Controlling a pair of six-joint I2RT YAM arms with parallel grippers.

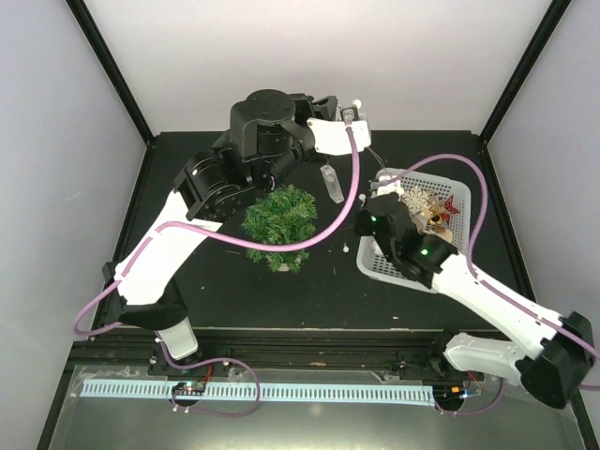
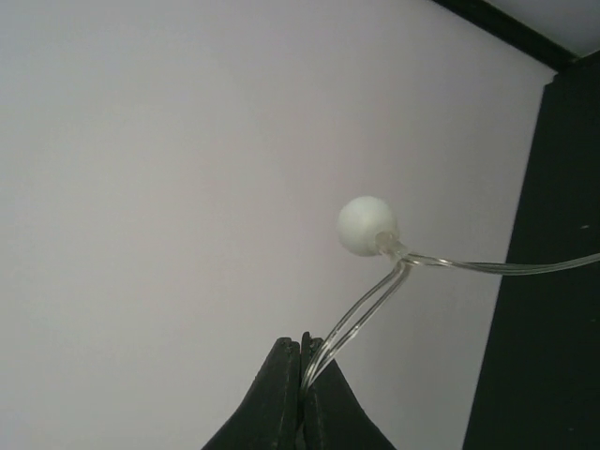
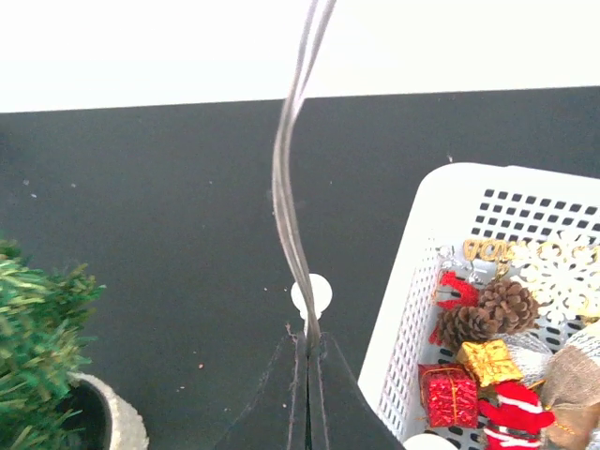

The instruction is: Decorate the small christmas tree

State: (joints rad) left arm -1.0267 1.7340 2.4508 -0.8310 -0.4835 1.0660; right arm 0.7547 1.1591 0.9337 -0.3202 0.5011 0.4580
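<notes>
The small christmas tree (image 1: 279, 217), bushy and dark green, stands mid-table; the right wrist view catches its edge (image 3: 36, 349) and pale pot (image 3: 114, 420) at lower left. A clear light string with white ball bulbs runs between both grippers. My left gripper (image 1: 351, 111) is raised at the back; its jaws (image 2: 302, 342) are shut on the clear wire (image 2: 361, 314) just below a white bulb (image 2: 367, 225). My right gripper (image 1: 357, 228) sits between tree and basket, shut (image 3: 307, 336) on the doubled wire (image 3: 286, 187), with another bulb (image 3: 311, 295) just past its tips.
A white mesh basket (image 1: 377, 268) at the right, its rim (image 3: 427, 211) close beside my right gripper, holds pine cone (image 3: 487, 314), red gift boxes (image 3: 448, 394), gold box and snowflake. A clear piece (image 1: 330, 183) hangs near the tree. Purple cables loop over the table.
</notes>
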